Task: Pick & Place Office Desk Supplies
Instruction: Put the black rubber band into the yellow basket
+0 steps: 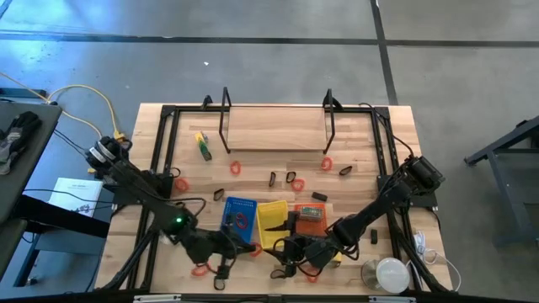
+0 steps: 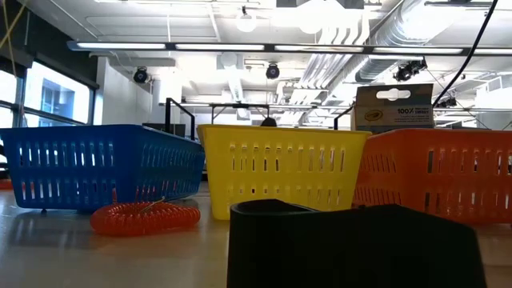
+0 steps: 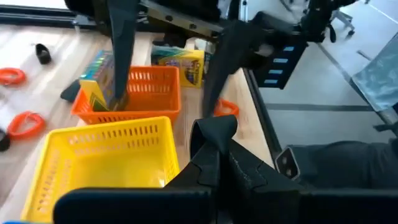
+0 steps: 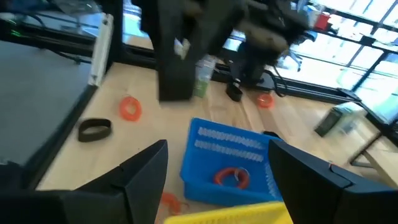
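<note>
Closest to the lens in the low view sits a dark block (image 2: 352,248), probably a black loop lying on the desk. Behind it on the desk (image 1: 278,130): blue tray (image 2: 96,164), yellow tray (image 2: 280,172) and orange tray (image 2: 440,172) in a row. A red coil (image 2: 144,216) lies just in front of the blue one.

Left tool (image 3: 214,130): tips pressed together, hanging over the front of the desk beside the yellow tray. A black looped piece shows between the tips.

Right tool (image 4: 217,149): fingers wide apart and empty, near the front edge, facing across the blue tray.

Supplies: one red loop (image 4: 231,177) already lies inside the blue tray. A second red loop (image 3: 225,107) lies on the desk just beyond the left tool's tips, not touching. More red loops and black clips are scattered farther back.

Step, my reading: sorting is partway done, and the left tool is bringing its piece toward the open right tool, well above the desk. Next move calls for a handover: the right tool closes on the piece, then the left tool opens.
</note>
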